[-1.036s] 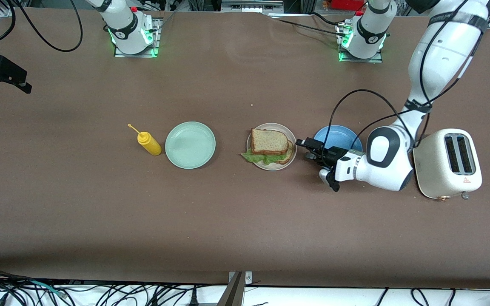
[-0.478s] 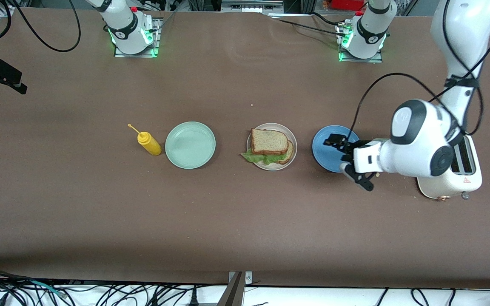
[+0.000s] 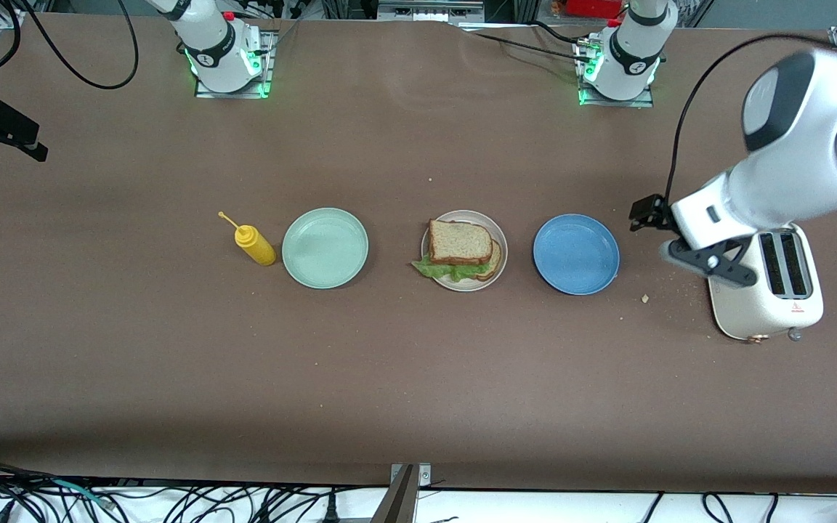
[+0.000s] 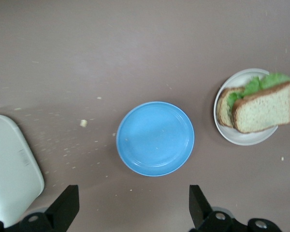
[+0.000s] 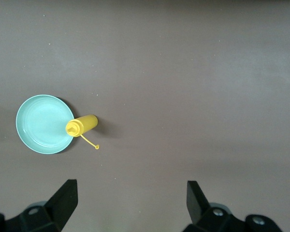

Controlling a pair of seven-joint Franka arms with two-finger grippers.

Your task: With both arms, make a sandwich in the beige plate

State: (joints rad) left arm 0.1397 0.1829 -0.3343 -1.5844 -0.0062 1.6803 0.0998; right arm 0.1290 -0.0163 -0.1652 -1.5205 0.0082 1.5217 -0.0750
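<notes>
The sandwich (image 3: pixel 461 248) (image 4: pixel 261 108) lies on the beige plate (image 3: pixel 501 254) (image 4: pixel 241 140) at mid-table: two toast slices with green lettuce sticking out between them. My left gripper (image 3: pixel 662 234) (image 4: pixel 133 208) hangs open and empty, high over the table between the blue plate and the toaster. My right gripper (image 3: pixel 4 151) (image 5: pixel 130 203) waits open and empty, high over the right arm's end of the table, with only bare tabletop between its fingers.
A blue plate (image 3: pixel 576 253) (image 4: pixel 155 138) sits beside the beige plate toward the left arm's end. A cream toaster (image 3: pixel 767 290) (image 4: pixel 9 164) stands past it, with crumbs around. A mint green plate (image 3: pixel 325 248) (image 5: pixel 43 124) and a yellow squeeze bottle (image 3: pixel 253 243) (image 5: pixel 82 125) lie toward the right arm's end.
My left arm has risen and drawn back from beside the beige plate, across the blue plate, toward the toaster. The right gripper has barely shifted. The sandwich has not moved.
</notes>
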